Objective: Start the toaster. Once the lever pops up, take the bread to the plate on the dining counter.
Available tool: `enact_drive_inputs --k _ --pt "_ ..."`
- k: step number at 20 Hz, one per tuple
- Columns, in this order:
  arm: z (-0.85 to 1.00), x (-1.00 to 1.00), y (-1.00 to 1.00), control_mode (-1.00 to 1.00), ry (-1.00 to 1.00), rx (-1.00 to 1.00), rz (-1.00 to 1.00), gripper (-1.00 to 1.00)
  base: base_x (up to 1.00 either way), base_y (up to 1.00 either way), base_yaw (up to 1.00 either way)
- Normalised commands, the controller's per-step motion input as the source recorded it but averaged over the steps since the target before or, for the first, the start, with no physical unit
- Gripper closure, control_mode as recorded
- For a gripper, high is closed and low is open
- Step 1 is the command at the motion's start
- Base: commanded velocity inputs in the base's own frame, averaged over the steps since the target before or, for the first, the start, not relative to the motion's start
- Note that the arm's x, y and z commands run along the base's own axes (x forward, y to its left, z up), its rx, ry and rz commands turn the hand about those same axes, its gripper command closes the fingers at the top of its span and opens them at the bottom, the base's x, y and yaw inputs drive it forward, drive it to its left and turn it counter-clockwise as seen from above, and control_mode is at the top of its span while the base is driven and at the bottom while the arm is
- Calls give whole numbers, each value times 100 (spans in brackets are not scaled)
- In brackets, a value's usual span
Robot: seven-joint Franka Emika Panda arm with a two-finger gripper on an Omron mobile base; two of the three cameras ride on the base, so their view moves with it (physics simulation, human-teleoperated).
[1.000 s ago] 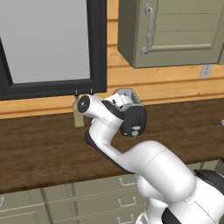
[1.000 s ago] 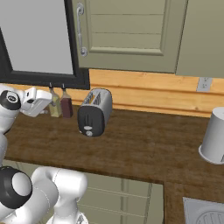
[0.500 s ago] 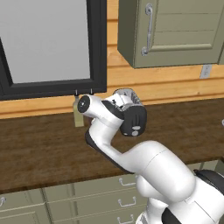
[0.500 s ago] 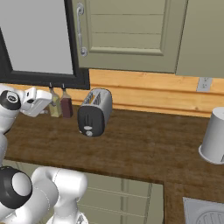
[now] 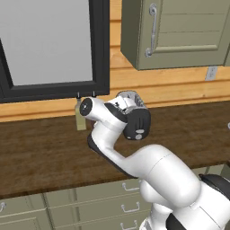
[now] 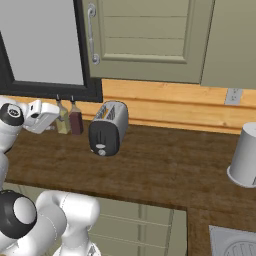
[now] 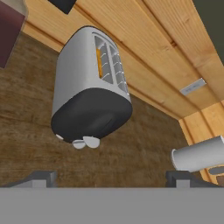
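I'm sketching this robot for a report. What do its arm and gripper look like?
The arm is made of glossy white, rounded, tube-like segments with dark, nearly black joints. One dark round cap sits on a joint near the wrist. The gripper ends in two small dark grey, blocky fingertips. No cables can be made out, but the dark cap near the wrist has a small white logo.

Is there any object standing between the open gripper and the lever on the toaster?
Nothing visible does. In the hand view, the gripper, jaws wide apart, faces the toaster across bare worktop; the lever on its black end panel is unobstructed. The two bottles stand off to the side.
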Motion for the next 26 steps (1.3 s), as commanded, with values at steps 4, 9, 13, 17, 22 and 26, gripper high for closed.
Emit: enact_drive_inputs --k 4,9,13,17,22,26 --pt "0 0 0 -100 0 0 0 -100 0 0 0" --pt "0 0 0 -100 0 0 0 -100 0 0 0" --pt "0 0 0 -100 0 0 0 -100 0 0 0" --pt "0 0 0 -100 0 0 0 -100 0 0 0" --pt "0 0 0 -100 0 0 0 -100 0 0 0" --pt "0 0 0 -100 0 0 0 -100 0 0 0"
